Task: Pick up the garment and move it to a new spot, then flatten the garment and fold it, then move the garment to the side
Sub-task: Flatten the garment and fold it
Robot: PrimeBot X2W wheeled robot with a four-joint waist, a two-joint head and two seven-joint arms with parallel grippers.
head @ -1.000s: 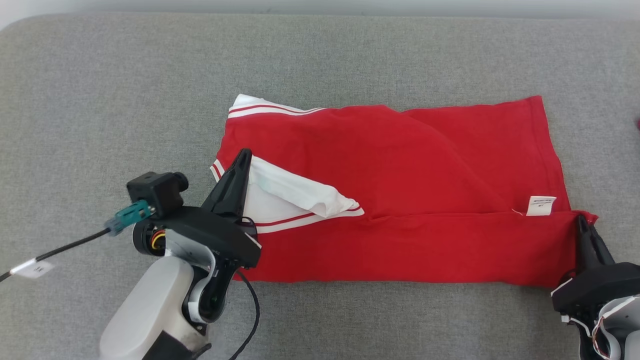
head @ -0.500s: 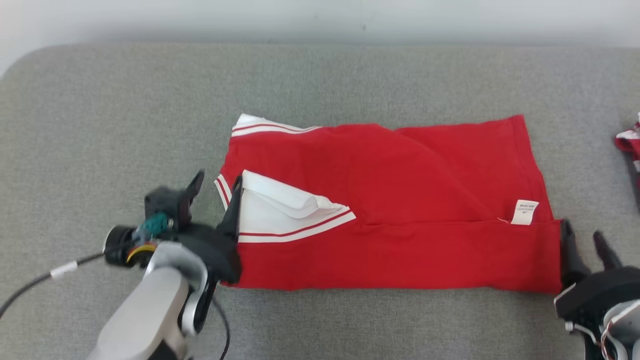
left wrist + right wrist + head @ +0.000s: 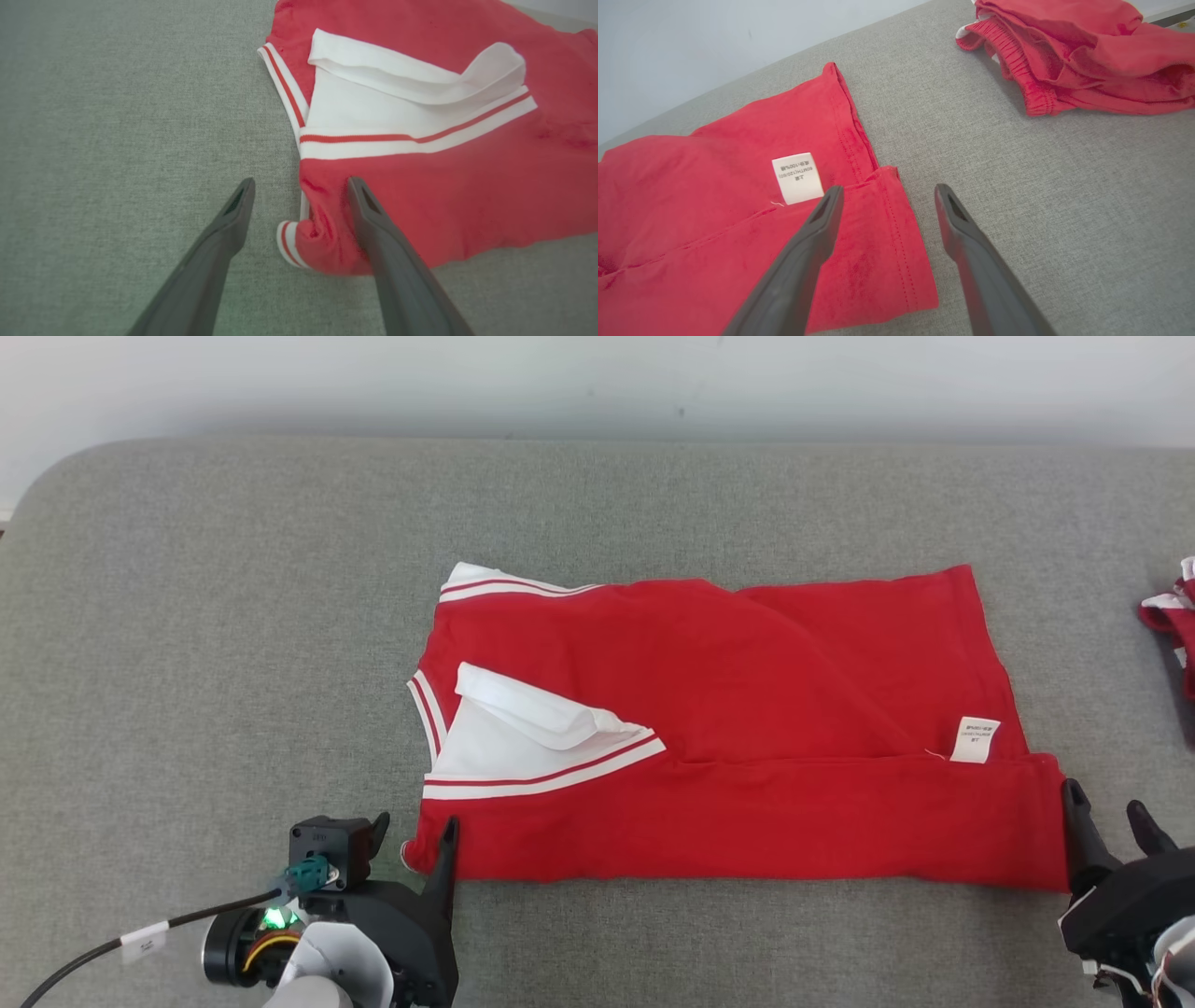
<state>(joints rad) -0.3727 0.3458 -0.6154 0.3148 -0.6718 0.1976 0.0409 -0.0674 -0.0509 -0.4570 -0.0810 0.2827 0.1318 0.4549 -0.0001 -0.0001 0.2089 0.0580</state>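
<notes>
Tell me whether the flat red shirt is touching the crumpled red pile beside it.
Apart. The right wrist view shows a wide strip of bare grey cushion between the red shirt and the red pile.

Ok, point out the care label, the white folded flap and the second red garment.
care label (image 3: 797, 178), right wrist view, middle of the white tag.
white folded flap (image 3: 402, 77), left wrist view, its raised upper layer.
second red garment (image 3: 1092, 56), right wrist view, crumpled red top surface.

Grey fabric-covered table (image 3: 233, 616), rounded corner; folded red garment with white striped trim (image 3: 747, 709) centre, crumpled red clothes (image 3: 1172, 625) right edge.
</notes>
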